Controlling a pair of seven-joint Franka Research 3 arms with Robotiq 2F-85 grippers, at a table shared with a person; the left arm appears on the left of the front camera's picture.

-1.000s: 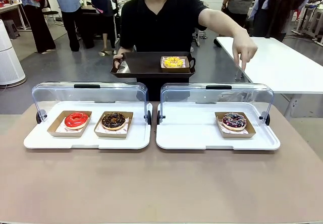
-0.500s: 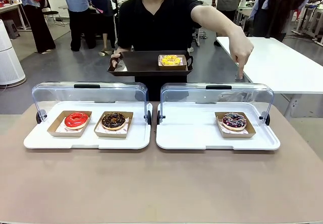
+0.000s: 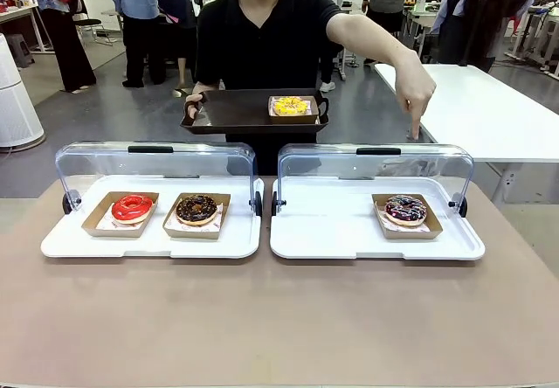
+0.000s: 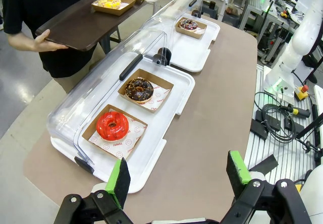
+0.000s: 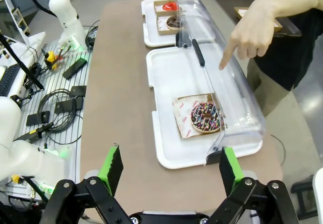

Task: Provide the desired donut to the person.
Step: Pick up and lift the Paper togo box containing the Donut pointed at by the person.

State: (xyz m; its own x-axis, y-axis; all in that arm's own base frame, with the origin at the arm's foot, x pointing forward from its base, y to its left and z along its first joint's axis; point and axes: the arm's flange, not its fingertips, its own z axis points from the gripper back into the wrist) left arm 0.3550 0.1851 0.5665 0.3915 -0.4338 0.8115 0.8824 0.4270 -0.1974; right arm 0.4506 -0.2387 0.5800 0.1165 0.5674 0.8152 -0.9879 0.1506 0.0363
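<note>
Front view: clear lid [image 3: 376,166] stands between pointing hand [image 3: 420,91] and sprinkled donut [image 3: 405,208].

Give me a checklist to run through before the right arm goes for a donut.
1. Choice known: the person's pointing hand aims down toward the dark sprinkled donut in its brown cardboard box: ok.
2. Clear domed plastic lid of its white tray stands swung back: ok.
3. Right pincer open and empty: ok.
4. Left pincer open and empty: ok.
5. Bare room on the dark brown serving tray that the person holds: ok.
6. Path free of the hand: it hangs over the lid, near the donut: not ok.
</note>
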